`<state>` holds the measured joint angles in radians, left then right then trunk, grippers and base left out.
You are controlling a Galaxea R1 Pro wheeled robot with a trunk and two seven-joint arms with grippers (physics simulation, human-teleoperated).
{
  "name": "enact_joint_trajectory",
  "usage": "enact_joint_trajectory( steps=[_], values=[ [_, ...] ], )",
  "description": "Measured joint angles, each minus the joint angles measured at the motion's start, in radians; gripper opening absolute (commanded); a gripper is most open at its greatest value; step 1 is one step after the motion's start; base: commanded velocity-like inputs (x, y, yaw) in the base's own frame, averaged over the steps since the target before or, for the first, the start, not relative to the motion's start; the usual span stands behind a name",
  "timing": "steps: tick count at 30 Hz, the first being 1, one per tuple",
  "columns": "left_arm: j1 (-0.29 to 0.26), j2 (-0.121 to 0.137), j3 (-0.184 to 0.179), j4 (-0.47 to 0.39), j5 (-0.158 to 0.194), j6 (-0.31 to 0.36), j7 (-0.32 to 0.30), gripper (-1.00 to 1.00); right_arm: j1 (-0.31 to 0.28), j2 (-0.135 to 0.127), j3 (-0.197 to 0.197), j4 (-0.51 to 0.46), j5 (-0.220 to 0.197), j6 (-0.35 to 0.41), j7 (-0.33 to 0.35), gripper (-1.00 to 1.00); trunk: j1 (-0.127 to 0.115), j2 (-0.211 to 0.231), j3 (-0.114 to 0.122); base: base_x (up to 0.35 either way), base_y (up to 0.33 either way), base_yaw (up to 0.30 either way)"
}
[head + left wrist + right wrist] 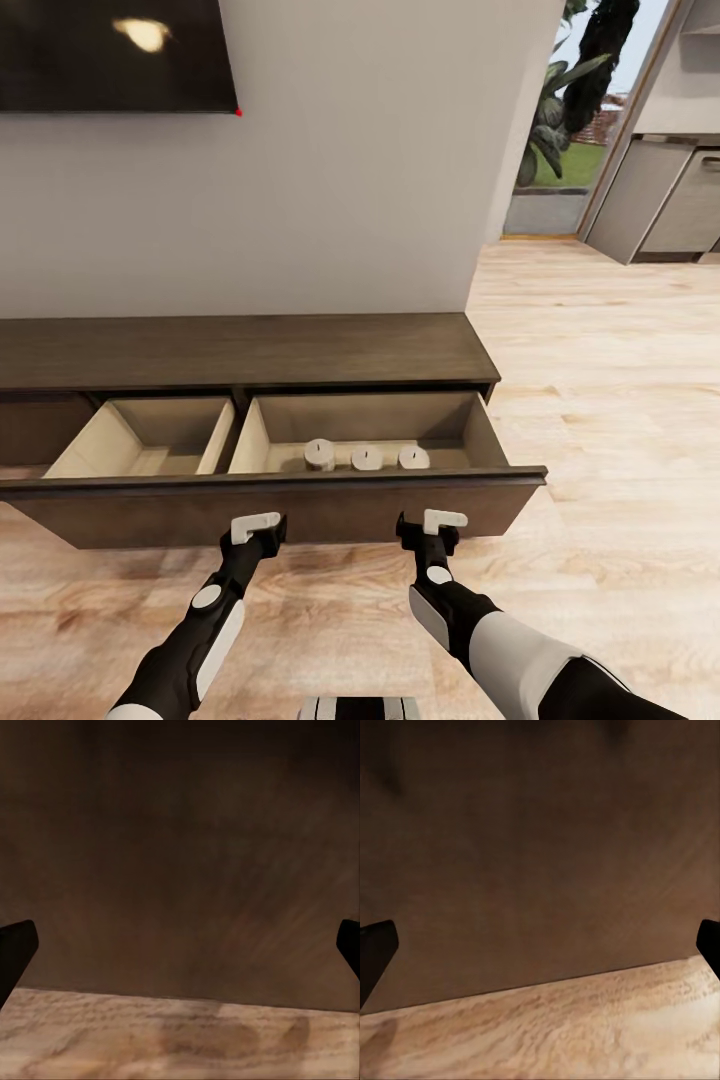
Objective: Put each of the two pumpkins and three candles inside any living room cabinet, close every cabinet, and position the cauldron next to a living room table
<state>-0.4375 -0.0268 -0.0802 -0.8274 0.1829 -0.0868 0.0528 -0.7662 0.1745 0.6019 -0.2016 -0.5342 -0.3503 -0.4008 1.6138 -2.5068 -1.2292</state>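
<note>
The long dark brown cabinet (240, 350) stands against the wall with its wide drawer pulled out. Three candles (366, 457), small pale grey cylinders, stand in a row in the drawer's right beige compartment; the left compartment (150, 440) holds nothing. My left gripper (258, 527) and my right gripper (437, 523) are both open and sit close against the dark drawer front (320, 508). In the wrist views that front (180, 855) (540, 840) looms between the spread fingertips (15, 949) (375, 945), with floor below. The pumpkins and the cauldron are out of view.
A dark screen (110, 50) hangs on the grey wall above the cabinet. At the right, pale wooden floor (620, 400) runs toward a glass opening with plants (575, 100) and grey kitchen cabinets (670, 200).
</note>
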Motion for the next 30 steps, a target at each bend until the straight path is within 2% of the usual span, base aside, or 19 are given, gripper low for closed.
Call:
enact_joint_trajectory(
  steps=[7, 13, 30],
  values=[
    [-0.001, 0.0, 0.0, 0.0, 0.0, 0.0, -0.001, 1.0, 0.0, 0.0, 0.0, 0.0, 0.0, 0.0, 0.0, 1.0, 0.0, 0.0, 0.0, 0.025, 0.011, 0.0],
    [-0.001, 0.0, -0.001, 0.0, -0.001, 0.0, 0.0, 1.0, 0.0, 0.0, 0.017, 0.0, 0.0, 0.0, 0.0, 1.0, 0.0, 0.0, 0.0, 0.09, 0.017, 0.0],
    [0.0, 0.0, 0.0, 0.0, -0.002, 0.0, -0.001, 1.0, 0.0, 0.0, 0.019, 0.0, -0.002, 0.0, 0.0, 1.0, 0.0, 0.0, 0.0, 0.061, 0.0, 0.0]
  ],
)
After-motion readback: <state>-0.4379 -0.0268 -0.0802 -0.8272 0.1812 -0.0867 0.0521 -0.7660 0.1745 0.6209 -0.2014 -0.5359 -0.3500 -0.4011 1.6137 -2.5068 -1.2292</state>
